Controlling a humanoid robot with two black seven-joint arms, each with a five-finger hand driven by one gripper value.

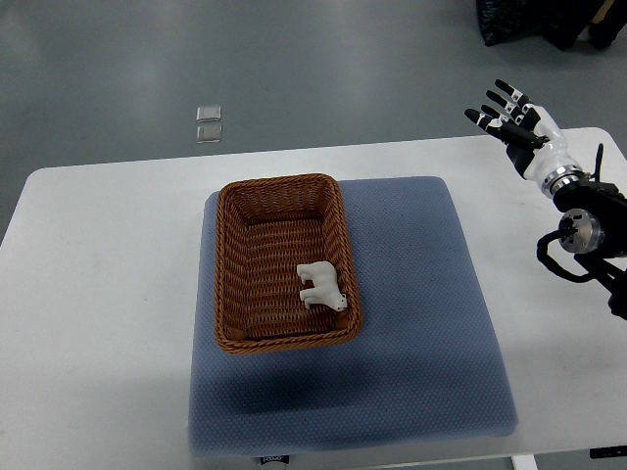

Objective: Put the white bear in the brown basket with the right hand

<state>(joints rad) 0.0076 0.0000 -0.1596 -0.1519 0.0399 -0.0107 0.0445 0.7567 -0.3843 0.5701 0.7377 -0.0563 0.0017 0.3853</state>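
Observation:
A small white bear (322, 286) lies on its side inside the brown woven basket (235, 255), near its front right corner. The basket rests on a blue-grey mat (421, 294) on the white table. My right hand (511, 119) is far to the right of the basket, raised over the table's back right corner, with its black-tipped fingers (496, 106) spread and nothing in them. Its arm (583, 220) comes in from the right edge. The left arm does not show.
The white table (98, 274) reaches to the left and right of the mat. Beyond its far edge lies grey floor with two small clear squares (209, 123). A dark object (549, 22) sits at the top right corner.

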